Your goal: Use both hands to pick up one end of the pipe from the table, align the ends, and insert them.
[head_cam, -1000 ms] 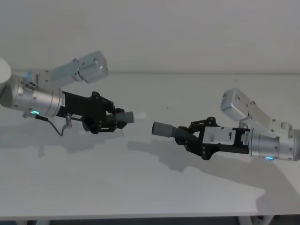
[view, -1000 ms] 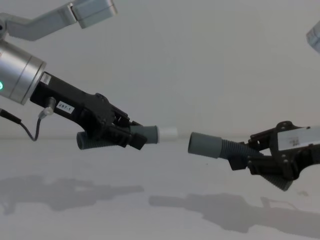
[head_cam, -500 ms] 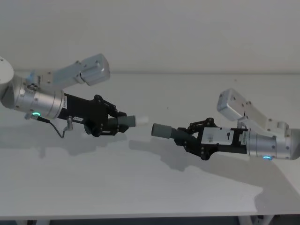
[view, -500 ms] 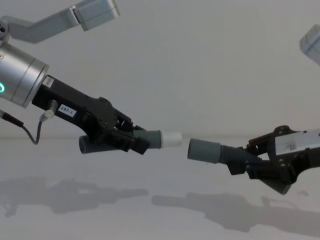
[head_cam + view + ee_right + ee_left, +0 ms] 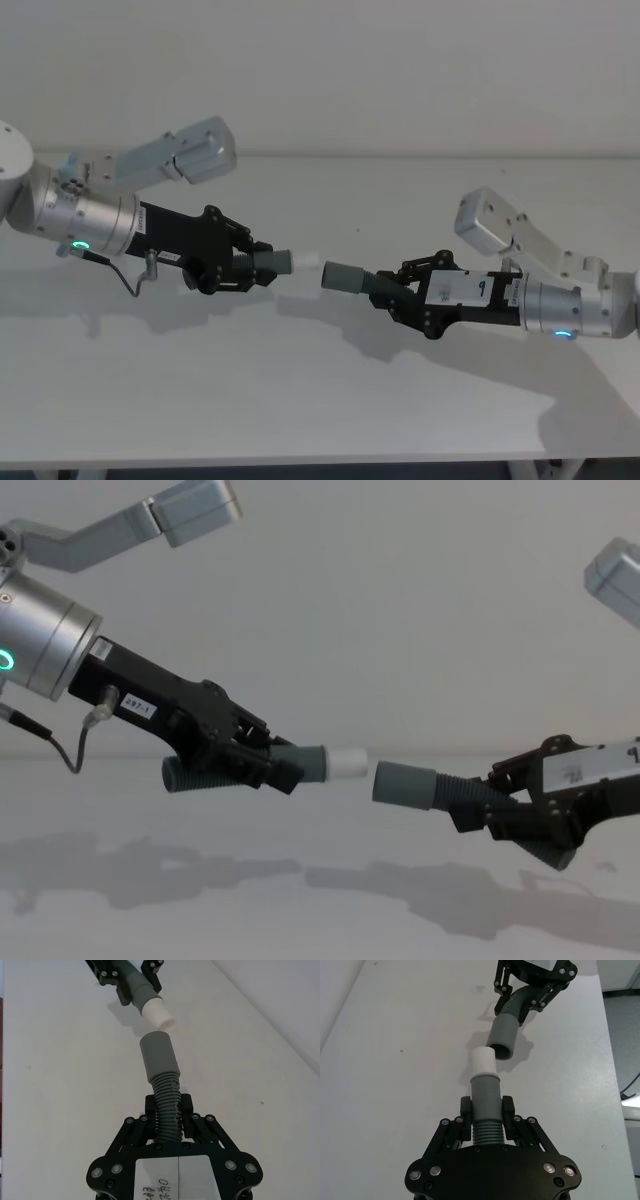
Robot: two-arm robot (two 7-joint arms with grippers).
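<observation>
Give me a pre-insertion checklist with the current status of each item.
1. Left gripper clamped on white-tipped piece: ok.
2. Right gripper clamped on grey piece: ok.
3. Both pieces lifted off the table: ok.
4. White tip facing the grey collar opening: ok.
5. Ends on one axis: not ok; in the chest view the collar sits slightly lower than the tip.
6. Tip inside the collar: not ok; a small gap remains.

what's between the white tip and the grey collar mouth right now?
Nothing: a short bare gap separates the white tip from the grey collar in the chest view, though the tip overlaps the edge of the collar mouth in the left wrist view.
</observation>
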